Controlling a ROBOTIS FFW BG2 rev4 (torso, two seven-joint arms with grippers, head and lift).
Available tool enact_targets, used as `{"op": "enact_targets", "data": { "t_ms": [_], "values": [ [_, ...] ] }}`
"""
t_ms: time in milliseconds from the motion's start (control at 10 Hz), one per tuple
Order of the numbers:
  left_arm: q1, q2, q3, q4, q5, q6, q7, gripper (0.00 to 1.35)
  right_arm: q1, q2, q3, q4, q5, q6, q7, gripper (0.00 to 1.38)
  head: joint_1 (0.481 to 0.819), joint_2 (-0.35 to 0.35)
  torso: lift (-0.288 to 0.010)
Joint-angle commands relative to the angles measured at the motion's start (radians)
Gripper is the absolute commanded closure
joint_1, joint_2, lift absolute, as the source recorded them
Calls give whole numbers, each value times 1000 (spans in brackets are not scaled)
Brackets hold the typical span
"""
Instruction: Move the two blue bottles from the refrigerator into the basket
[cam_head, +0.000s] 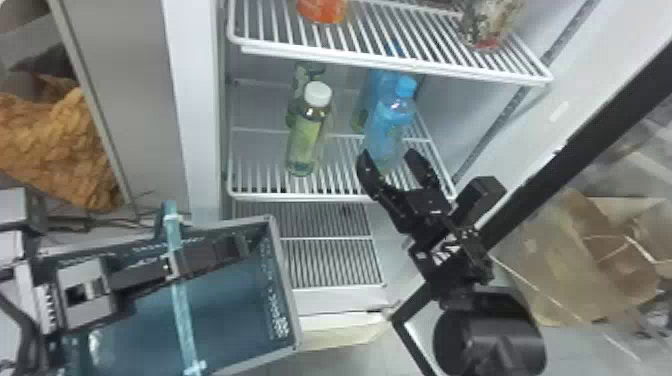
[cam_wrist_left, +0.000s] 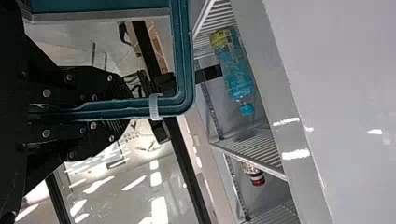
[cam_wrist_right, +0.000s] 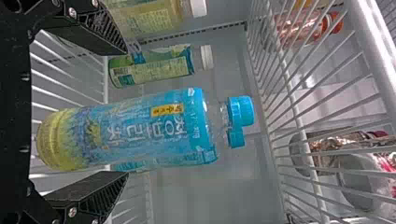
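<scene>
An open white refrigerator (cam_head: 197, 125) is standing around a wire shelf (cam_head: 310, 198). On that shelf's right side, the front blue bottle (cam_head: 390, 120) is standing upright, long axis vertical, cap pointing up; the rear blue bottle (cam_head: 376, 84) is standing close behind. The right claw (cam_head: 388, 155) is hanging over the shelf's front edge, spread wide around the front bottle, gripping nothing. Left of and below the shelf, the left claw (cam_head: 187, 261) is clamping the handle (cam_head: 182, 310) of the basket (cam_head: 280, 280). Two blue bottles, two green-labelled bottles (cam_head: 303, 140) and one basket are showing.
</scene>
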Motion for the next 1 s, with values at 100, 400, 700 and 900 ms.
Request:
{"op": "enact_targets", "data": {
  "t_ms": [100, 400, 700, 900],
  "values": [
    [0, 0, -2, 0, 2, 0, 0, 1188, -39, 0, 1, 37, 17, 10, -15, 142, 695, -271, -216],
    [-5, 0, -8, 0, 2, -2, 0, 1188, -91, -1, 5, 76, 21, 35, -23, 140, 695, -274, -216],
    [-7, 0, -8, 0, 2, -2, 0, 1188, -123, -5, 3, 78, 19, 113, -23, 757, 695, -269, -216],
    [-10, -3, -10, 0, 4, -7, 5, 1188, -101, -5, -11, 49, 33, 175, -23, 1181, 695, -269, -216]
  ]
}}
